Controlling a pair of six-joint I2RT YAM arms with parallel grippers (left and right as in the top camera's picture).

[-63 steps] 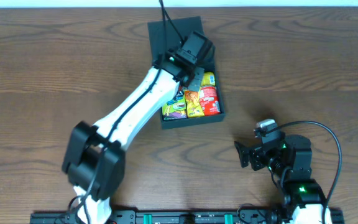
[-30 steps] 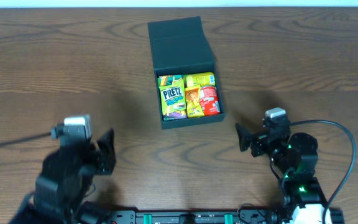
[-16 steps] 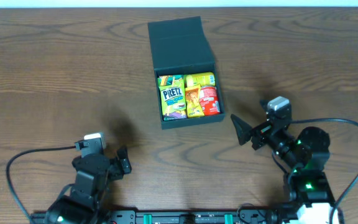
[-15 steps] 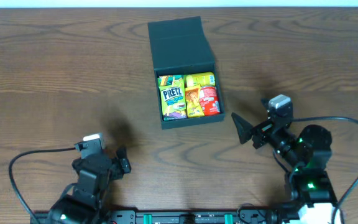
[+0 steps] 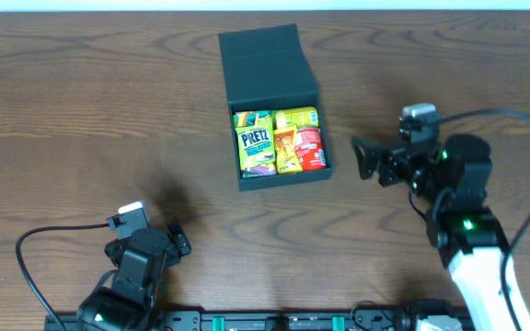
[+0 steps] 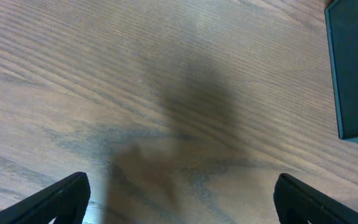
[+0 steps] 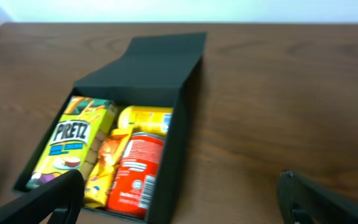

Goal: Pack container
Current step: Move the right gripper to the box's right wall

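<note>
Black-fingered left gripper lowest at the near edge by the base, spread fully wide, nothing between the fingers, only bare wood table and own shadow below; corner of the container just showing at far right of the wrist view. Further in and to the right, right gripper hanging beside the container's right wall, near but not touching, pointed at it, likewise wide open and empty. Next out, container at table centre, open, snacks packed side by side in the near half: Pretz box on the left, yellow pack in the middle, red pack on the right. Looks full across the width, though right wrist view is soft, so depth under the packs hard to judge. Farthest back, lid flap thrown open on the far side, hinge along the box's far edge. Judged step: filling done or nearly so, closing not yet begun. Next move likely calls for reaching past the contents to the flap's free far edge, catching it with one finger and swinging it forward over the snacks, without shoving the light box across the wood.
</note>
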